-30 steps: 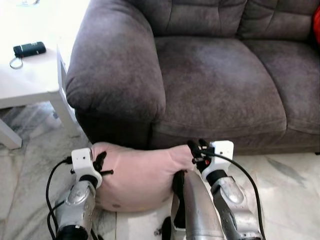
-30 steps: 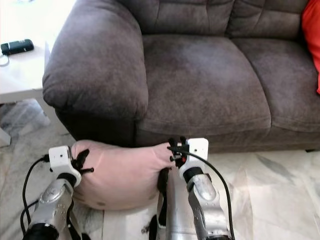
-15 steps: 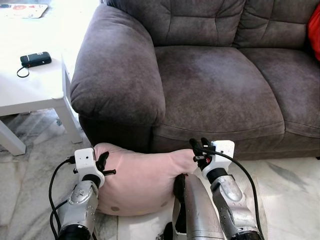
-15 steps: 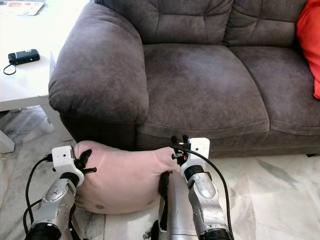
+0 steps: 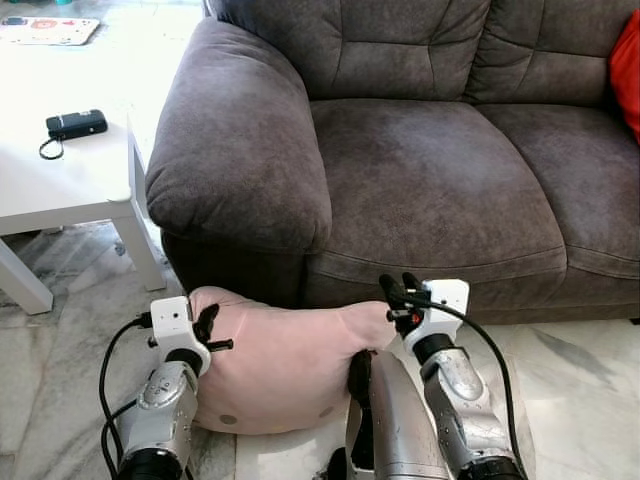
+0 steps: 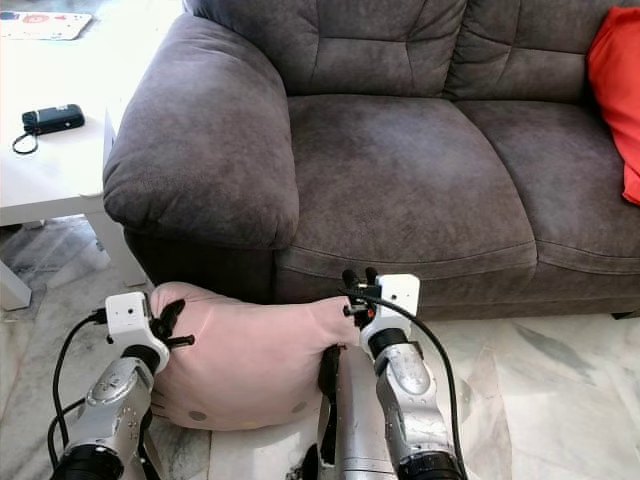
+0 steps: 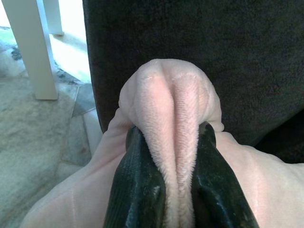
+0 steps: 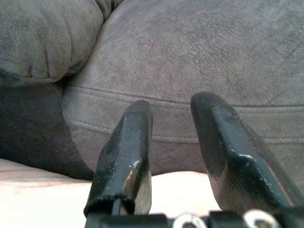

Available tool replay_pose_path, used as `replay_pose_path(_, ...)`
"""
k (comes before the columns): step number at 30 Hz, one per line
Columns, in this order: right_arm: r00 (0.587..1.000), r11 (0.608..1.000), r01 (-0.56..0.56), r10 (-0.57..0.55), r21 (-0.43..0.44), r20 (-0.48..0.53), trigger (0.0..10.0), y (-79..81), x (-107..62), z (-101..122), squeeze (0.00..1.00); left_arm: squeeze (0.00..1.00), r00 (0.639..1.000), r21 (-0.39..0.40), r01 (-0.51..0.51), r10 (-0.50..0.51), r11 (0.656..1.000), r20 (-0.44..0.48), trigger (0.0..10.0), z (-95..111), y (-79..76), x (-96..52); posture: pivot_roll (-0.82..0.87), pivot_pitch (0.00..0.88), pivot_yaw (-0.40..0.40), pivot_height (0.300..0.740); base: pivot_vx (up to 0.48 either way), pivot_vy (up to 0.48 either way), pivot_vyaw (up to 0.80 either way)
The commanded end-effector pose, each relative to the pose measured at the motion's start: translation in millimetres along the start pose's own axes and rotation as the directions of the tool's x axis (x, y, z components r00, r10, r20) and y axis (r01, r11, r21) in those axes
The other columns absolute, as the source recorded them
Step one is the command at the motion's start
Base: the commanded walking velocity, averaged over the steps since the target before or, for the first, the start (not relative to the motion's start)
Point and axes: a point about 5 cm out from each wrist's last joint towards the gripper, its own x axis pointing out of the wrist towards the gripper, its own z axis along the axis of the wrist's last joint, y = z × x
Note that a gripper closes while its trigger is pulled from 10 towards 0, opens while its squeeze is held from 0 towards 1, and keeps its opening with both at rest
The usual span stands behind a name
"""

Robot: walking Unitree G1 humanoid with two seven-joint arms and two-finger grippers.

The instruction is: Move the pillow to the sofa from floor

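Ahead of both end effectors you have the wide grey plush sofa [image 5: 420,170], its right end cut off by the frame, where a red-orange cushion [image 6: 612,95] shows only in part. Off beyond your left end effector [image 5: 208,328] stands a white surface [image 5: 60,175], glare washing out its top, carrying a small black device with a cord [image 5: 75,124] too small to identify. The soft pink pillow [image 5: 285,365] sits between the two end effectors at the sofa's base above the marble floor [image 5: 570,360]; its underside is hidden. Your left end effector is pinched shut on a fold of the pillow. Your right end effector [image 5: 398,291] has its fingers parted, above the pillow's other corner.
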Motion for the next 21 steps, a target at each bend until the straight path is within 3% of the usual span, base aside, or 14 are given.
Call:
replay_pose_path(1, 1.000, 1.000, 0.016, -0.016, -0.006, 0.010, 10.0, -6.0, 0.9, 2.2, 0.00, 0.00, 0.992, -0.002, -0.034, 0.034, 0.999, 0.120, 10.0, 25.9, 5.0, 6.9, 0.05, 0.000, -0.093, 0.427, 0.000, 0.000, 0.00)
replay_pose_path(6, 1.000, 1.000, 0.020, -0.020, -0.006, 0.013, 10.0, -7.2, 1.6, 2.8, 0.00, 0.00, 0.992, -0.003, -0.033, 0.033, 0.999, 0.121, 10.0, 26.3, 5.0, 7.2, 0.06, 0.000, -0.094, 0.427, 0.000, 0.000, 0.00)
replay_pose_path(21, 1.000, 1.000, 0.017, -0.017, -0.005, 0.015, 10.0, -7.1, 2.1, 2.3, 0.00, 0.00, 0.992, -0.008, -0.038, 0.039, 0.999, 0.117, 10.0, 23.7, 5.9, 5.4, 0.06, 0.000, -0.096, 0.427, -0.267, 0.000, 0.00)
